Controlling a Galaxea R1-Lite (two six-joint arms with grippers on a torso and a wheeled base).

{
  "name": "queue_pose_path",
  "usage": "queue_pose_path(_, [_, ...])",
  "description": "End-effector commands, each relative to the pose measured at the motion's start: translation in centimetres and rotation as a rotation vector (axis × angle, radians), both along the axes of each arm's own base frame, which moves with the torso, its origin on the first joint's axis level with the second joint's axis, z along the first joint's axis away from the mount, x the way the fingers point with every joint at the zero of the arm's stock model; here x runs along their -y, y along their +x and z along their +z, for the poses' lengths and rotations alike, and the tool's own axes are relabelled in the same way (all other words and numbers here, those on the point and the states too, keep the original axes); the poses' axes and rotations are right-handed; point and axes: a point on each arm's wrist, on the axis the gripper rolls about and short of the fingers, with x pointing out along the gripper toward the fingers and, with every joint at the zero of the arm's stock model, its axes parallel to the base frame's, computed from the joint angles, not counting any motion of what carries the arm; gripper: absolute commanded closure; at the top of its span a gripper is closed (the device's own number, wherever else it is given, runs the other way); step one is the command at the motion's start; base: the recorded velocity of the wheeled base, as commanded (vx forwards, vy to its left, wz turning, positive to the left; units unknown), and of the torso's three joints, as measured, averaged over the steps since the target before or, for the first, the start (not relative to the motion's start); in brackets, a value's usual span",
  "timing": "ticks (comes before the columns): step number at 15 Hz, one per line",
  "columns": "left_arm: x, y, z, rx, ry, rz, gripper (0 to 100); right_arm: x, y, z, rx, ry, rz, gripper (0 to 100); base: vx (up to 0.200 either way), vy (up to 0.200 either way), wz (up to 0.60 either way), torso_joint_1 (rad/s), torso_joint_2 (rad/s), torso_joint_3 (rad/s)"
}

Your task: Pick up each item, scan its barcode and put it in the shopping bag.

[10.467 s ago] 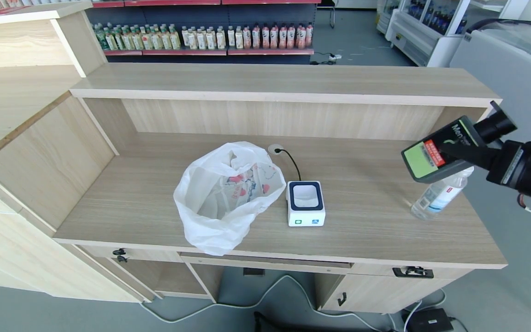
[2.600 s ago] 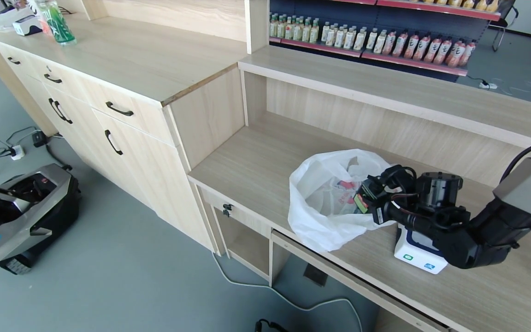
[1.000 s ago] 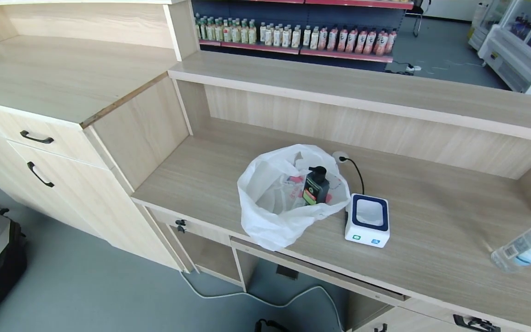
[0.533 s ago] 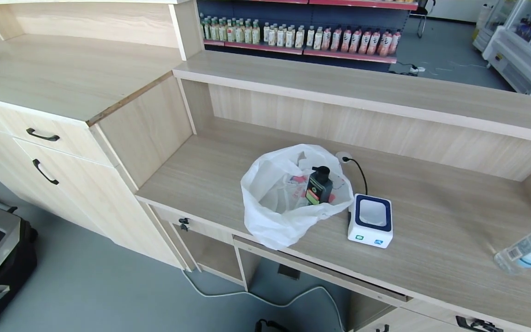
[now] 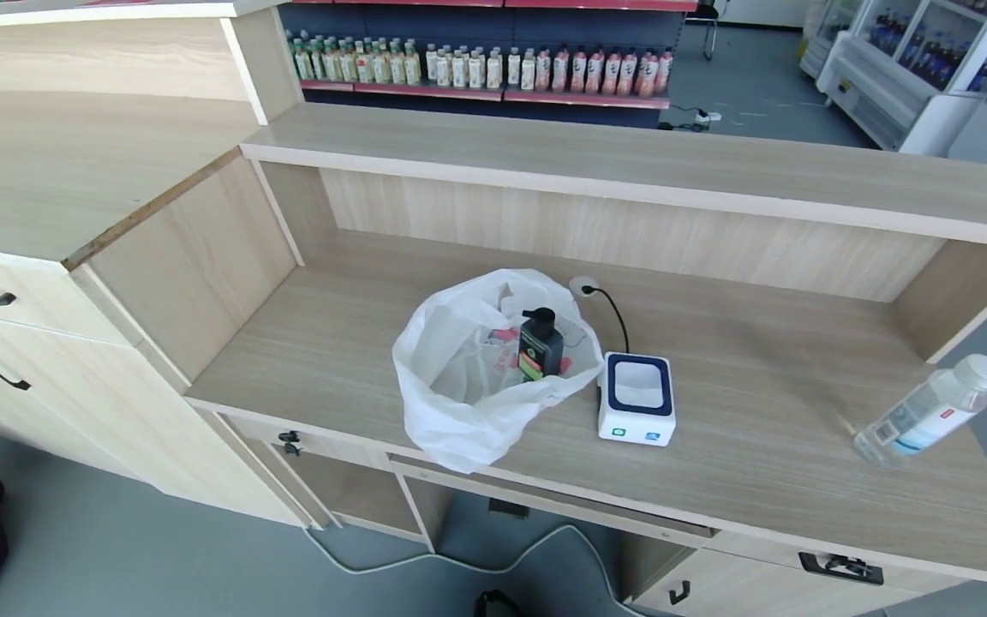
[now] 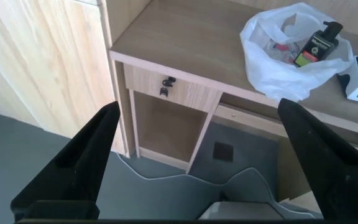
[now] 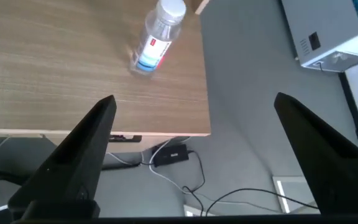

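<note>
On the wooden counter (image 5: 759,446), the white barcode scanner (image 5: 637,398) sits near the middle. Just beside the scanner, on its left, the white shopping bag (image 5: 459,390) stands with its mouth wide, and a dark pump bottle (image 5: 540,347) is upright inside it. Well apart from the scanner, on its right, a clear water bottle (image 5: 930,410) stands near the counter's end. The right gripper (image 7: 194,98) has its fingers spread wide and holds nothing; the water bottle is beyond the fingertips and does not touch them. The left gripper (image 6: 197,104) is also spread wide and empty, in front of the counter, well apart from the shopping bag.
</note>
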Motion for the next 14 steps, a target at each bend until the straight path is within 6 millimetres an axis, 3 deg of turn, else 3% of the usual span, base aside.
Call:
queue_pose_path(1, [0.0, 0.0, 0.0, 0.001, 0.0, 0.0, 0, -0.1, -0.1, 0.2, 0.012, -0.006, 0.002, 0, 0.0, 0.0, -0.6, 0.002, 0.0, 0.007])
queue_pose_path(8, [0.0, 0.0, 0.0, -0.001, 0.002, -0.007, 0, 0.3, 0.6, 0.0, -0.007, 0.036, 0.006, 0, 0.0, 0.0, 0.0, 0.0, 0.0, 0.0])
queue_pose_path(14, [0.0, 0.0, 0.0, -0.001, 0.002, -0.006, 0, 0.7, 1.6, 0.3, -0.025, 0.048, 0.018, 0, -0.2, 0.0, 0.0, 0.002, 0.0, 0.002])
